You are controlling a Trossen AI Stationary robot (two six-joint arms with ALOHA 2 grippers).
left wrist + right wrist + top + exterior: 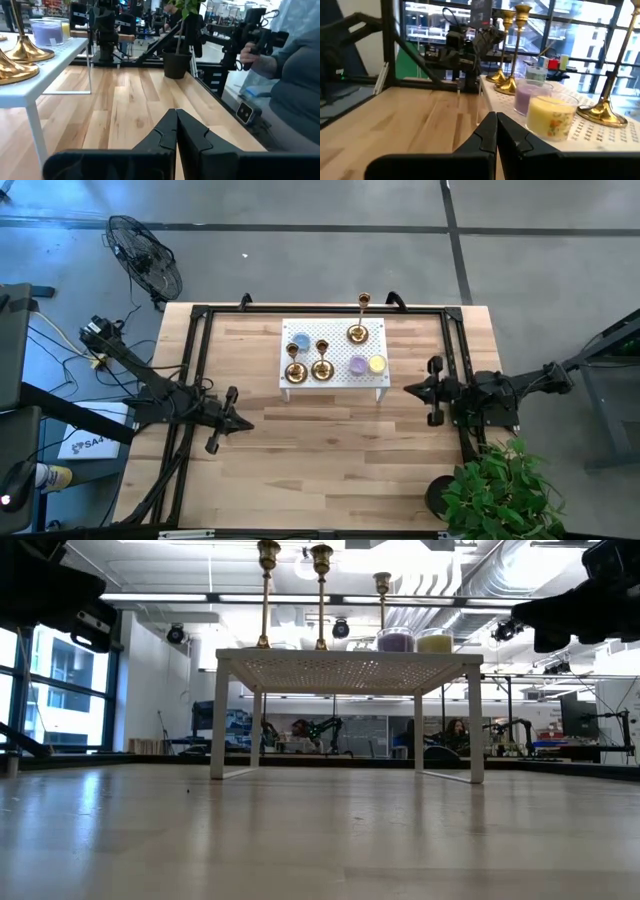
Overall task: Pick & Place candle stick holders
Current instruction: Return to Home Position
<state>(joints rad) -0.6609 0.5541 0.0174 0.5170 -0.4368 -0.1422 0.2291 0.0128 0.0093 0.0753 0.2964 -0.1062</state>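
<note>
Candle stick holders [321, 368] are all on the white shelf [335, 330] at the far middle of the table [330, 470], and I count three of them. Two stand side by side near the shelf's front-left edge. The third [357, 333] is toward the back, behind the purple candle [357, 365] and yellow candle [377, 364]. A blue candle [299, 340] sits just behind the left pair. Each holder stands upright on its flared base with a gap to its neighbours. I read that spacing as deliberate: slim stems on small feet tip easily, so room around each one means a nudge won't topple the next.

My left pincer [176, 112] is clenched on nothing, its two fingers meeting at the tips, and it hovers over bare wood well apart from the shelf's left side. My right pincer [496, 116] is likewise closed and empty on the shelf's right side, facing the yellow candle from a clear distance. With nothing left loose on the table, I judge the placing finished. Closed, low-profile fingers make sense for parking, since there is less to snag on the shelf legs.

At the table's edge, past the potted plant [177, 65], a person's hand [250, 52] holds a dark device, clear of both arms.
</note>
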